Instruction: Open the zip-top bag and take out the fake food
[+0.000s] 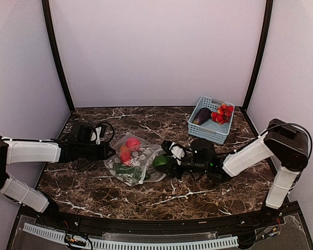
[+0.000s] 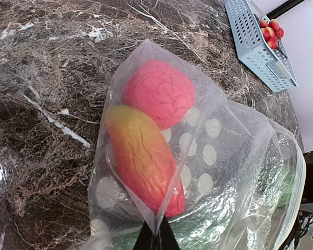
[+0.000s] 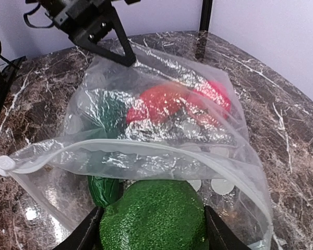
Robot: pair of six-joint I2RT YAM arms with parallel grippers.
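The clear dotted zip-top bag (image 1: 138, 167) lies at the table's middle with its mouth open toward the right. My left gripper (image 1: 110, 152) is shut on the bag's closed left end, pinching a fold of plastic (image 2: 156, 229). Inside lie two red-pink pieces (image 2: 159, 94) and green pieces (image 3: 107, 112). My right gripper (image 1: 169, 165) is shut on a bumpy green avocado-like piece (image 3: 154, 216) at the bag's open mouth, just under the zip rim (image 3: 146, 148). The red ball cluster (image 1: 223, 113) and purple eggplant (image 1: 202, 116) lie in the basket.
A light-blue slotted basket (image 1: 208, 130) stands at the back right, also in the left wrist view (image 2: 253, 47). Dark marble table (image 1: 146, 195) lies all round the bag. Purple walls enclose the back and sides.
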